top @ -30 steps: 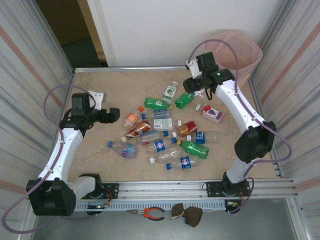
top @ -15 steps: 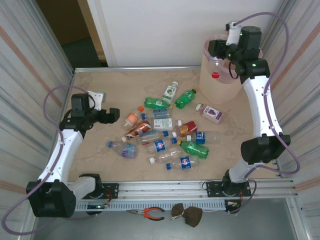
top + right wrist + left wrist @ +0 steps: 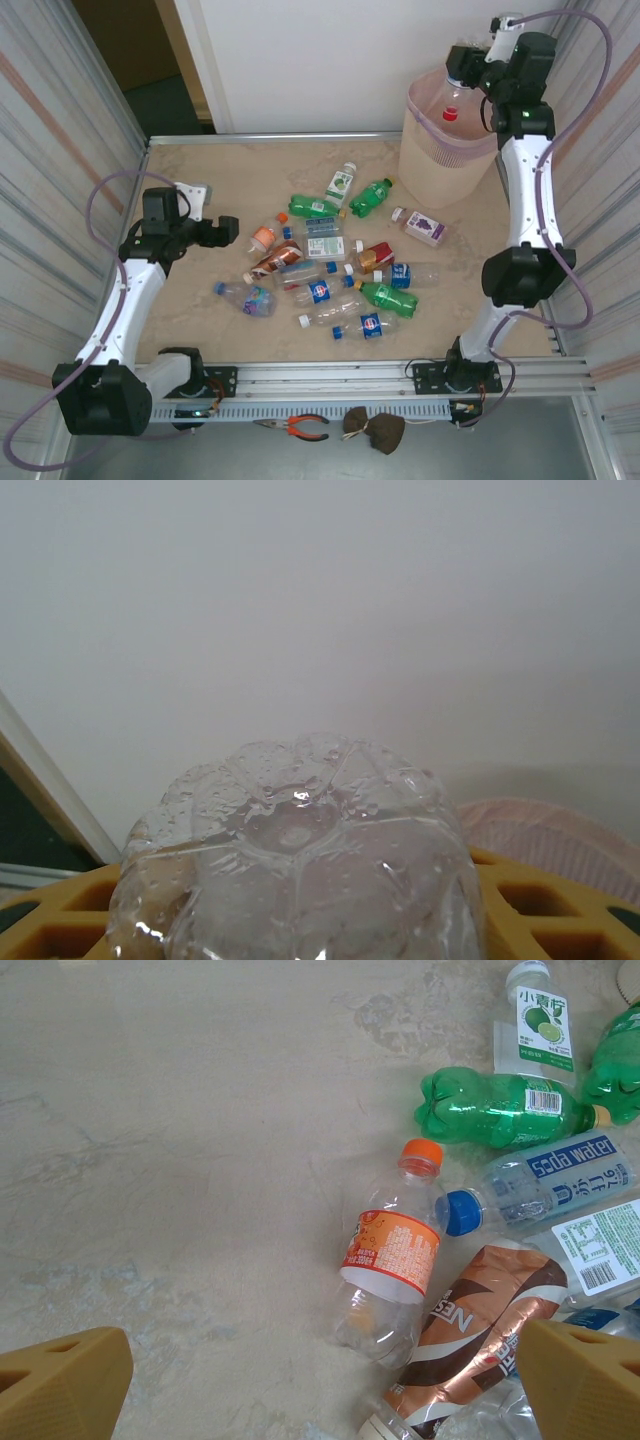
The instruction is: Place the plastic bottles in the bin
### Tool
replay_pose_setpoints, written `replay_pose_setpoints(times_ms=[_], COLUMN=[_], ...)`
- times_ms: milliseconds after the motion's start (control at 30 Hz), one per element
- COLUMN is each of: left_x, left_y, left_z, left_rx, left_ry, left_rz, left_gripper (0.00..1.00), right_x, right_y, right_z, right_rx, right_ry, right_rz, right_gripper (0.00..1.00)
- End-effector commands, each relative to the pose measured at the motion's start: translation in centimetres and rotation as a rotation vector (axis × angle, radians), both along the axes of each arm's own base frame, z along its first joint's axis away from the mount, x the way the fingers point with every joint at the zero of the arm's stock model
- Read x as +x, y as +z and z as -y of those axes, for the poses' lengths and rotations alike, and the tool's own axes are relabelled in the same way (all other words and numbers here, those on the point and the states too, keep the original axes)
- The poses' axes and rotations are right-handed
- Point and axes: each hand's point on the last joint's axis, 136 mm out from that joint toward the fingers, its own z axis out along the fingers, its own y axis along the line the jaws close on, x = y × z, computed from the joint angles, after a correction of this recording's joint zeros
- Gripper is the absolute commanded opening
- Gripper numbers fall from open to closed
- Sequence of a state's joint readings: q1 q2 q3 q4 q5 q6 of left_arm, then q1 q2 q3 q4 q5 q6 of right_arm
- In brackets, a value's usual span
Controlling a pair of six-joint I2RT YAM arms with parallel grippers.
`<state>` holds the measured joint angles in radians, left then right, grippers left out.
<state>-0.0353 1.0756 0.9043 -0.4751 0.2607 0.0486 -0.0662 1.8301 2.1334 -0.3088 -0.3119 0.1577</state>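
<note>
Bottle tally: one clear red-capped bottle (image 3: 451,100) held in right gripper (image 3: 462,70) jaws over the bin (image 3: 440,170), undropped; about fifteen loose bottles (image 3: 318,291) lie on the counter (image 3: 220,175); left gripper (image 3: 228,230) jaws wide, empty.

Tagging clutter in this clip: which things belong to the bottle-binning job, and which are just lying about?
Job: bin; red-capped bottle held above it; scattered bottles.
Lying about: pliers; dark brown lump beside them.

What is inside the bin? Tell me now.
A clear bottle, red cap down, hangs at the bin's mouth, gripped by the right end effector. Pink liner shows inside; the bottom is hidden.
</note>
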Motion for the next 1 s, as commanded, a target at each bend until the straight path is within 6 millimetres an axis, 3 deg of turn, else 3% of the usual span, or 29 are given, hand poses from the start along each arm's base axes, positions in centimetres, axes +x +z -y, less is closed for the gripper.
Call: replay_pose_setpoints(times_ms=[0, 200, 533, 767, 967], left_x=[-0.4, -0.6, -0.6, -1.0, -1.2], left_y=[0.3, -0.2, -1.1, -1.8, -1.9], left_z=[0.1, 0.4, 1.4, 2.4, 1.8], left_rx=[0.016, 0.029, 0.051, 0.118, 0.178], left_ry=[-0.006, -0.013, -0.045, -0.082, -0.065], left_rz=[0.013, -0.001, -0.031, -0.053, -0.058], left_gripper=[0.99, 0.99, 0.99, 0.99, 0.99], right_x=[1.3, 3.8, 5.9, 6.4, 5.0], right_y=[-0.2, -4.1, -13.0, -19.6, -25.4], right_z=[0.0, -0.3, -0.6, 0.1, 0.3], right_rx=[-0.06, -0.139, -0.203, -0.228, -0.236], right_ry=[0.026, 0.059, 0.118, 0.112, 0.116], right_rz=[0.011, -0.102, -0.343, -0.513, -0.709], right_gripper=[0.52, 0.51, 0.51, 0.52, 0.51])
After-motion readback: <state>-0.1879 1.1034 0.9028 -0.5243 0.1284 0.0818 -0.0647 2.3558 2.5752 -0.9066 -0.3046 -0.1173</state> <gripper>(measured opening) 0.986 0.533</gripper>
